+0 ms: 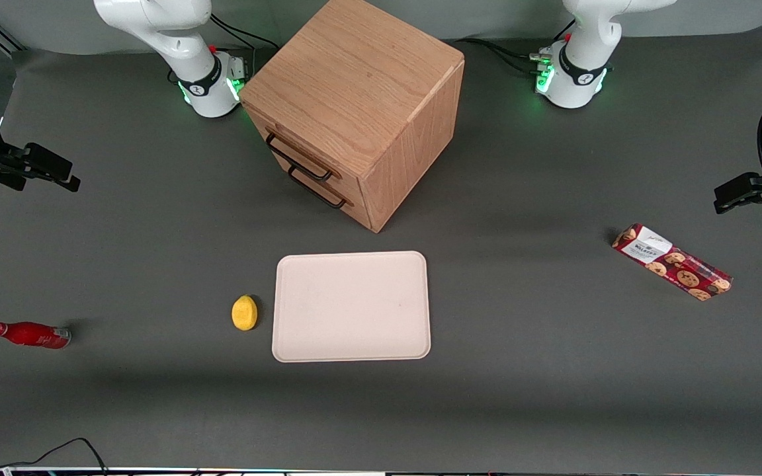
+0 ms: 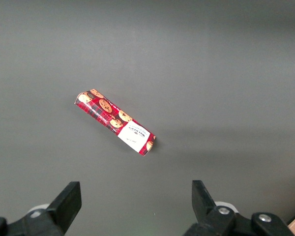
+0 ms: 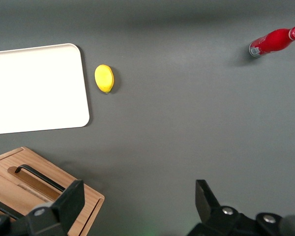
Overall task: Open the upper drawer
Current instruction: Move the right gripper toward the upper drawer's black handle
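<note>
Upper drawer [image 1: 294,148] of the oak cube cabinet [image 1: 354,99] — shut, rigid; hook its thin black bar handle [image 1: 298,158]. Gripper [image 3: 137,209] wide open, empty — hovering over bare table near the cabinet.

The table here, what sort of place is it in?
Probably a robot lab: a grey table with props, a wooden cabinet, a tray, a lemon. The working arm's hand hangs open above it, near the cabinet.

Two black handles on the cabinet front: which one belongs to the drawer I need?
The higher handle, on the upper drawer just under the cabinet top. Open gripper hangs clear of it.
</note>
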